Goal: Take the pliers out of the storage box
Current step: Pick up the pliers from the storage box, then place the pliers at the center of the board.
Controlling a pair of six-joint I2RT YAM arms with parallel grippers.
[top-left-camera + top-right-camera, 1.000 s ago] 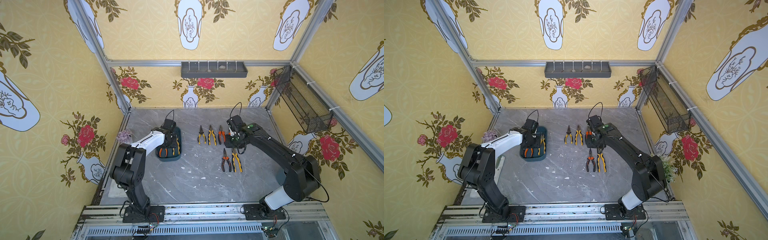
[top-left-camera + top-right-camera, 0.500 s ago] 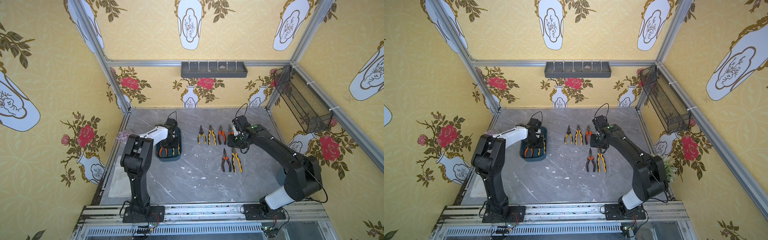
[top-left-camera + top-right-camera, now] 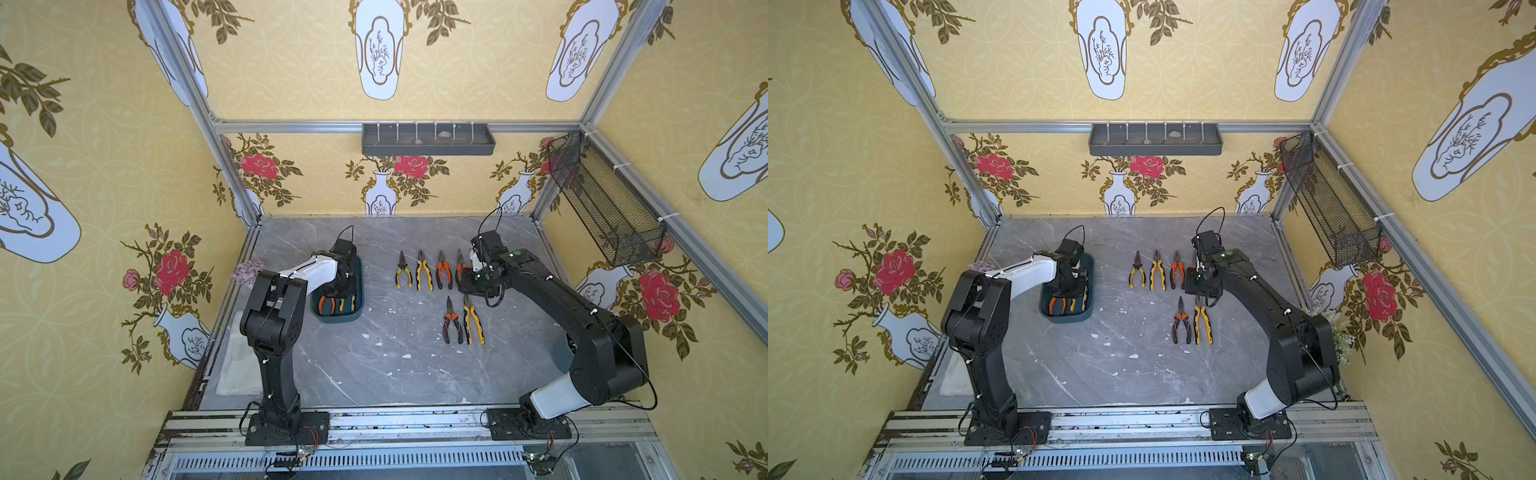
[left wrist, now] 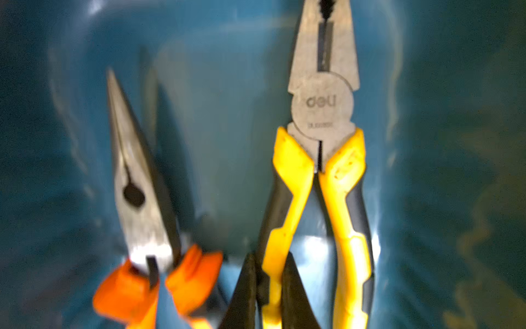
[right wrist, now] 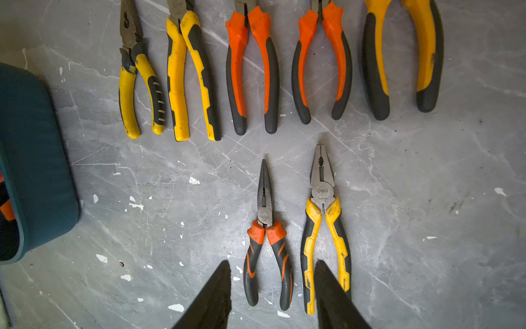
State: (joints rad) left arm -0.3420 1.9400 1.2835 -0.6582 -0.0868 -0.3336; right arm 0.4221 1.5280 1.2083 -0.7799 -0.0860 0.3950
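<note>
The storage box (image 3: 337,318) is a dark teal tub at the left of the table, also seen in another top view (image 3: 1068,319). Two pliers lie in it: an orange-handled long-nose pair (image 4: 136,199) and a yellow-and-black pair (image 4: 323,108). My left gripper (image 4: 270,287) reaches down into the box and is shut on one yellow handle of that pair. Several pliers (image 5: 196,74) lie in a far row on the table, and two more pliers (image 5: 266,236) lie nearer. My right gripper (image 5: 273,296) hovers open above those two, holding nothing.
A grey divided tray (image 3: 428,141) hangs on the back wall and a black mesh basket (image 3: 602,208) on the right wall. A purple flower (image 3: 248,271) and a pale cloth (image 3: 239,365) lie along the table's left edge.
My left gripper has lowered into the box and closed on the yellow handle, with its elbow rising. My right arm shifted slightly right earlier and has since kept drifting that way, jaws unchanged.
</note>
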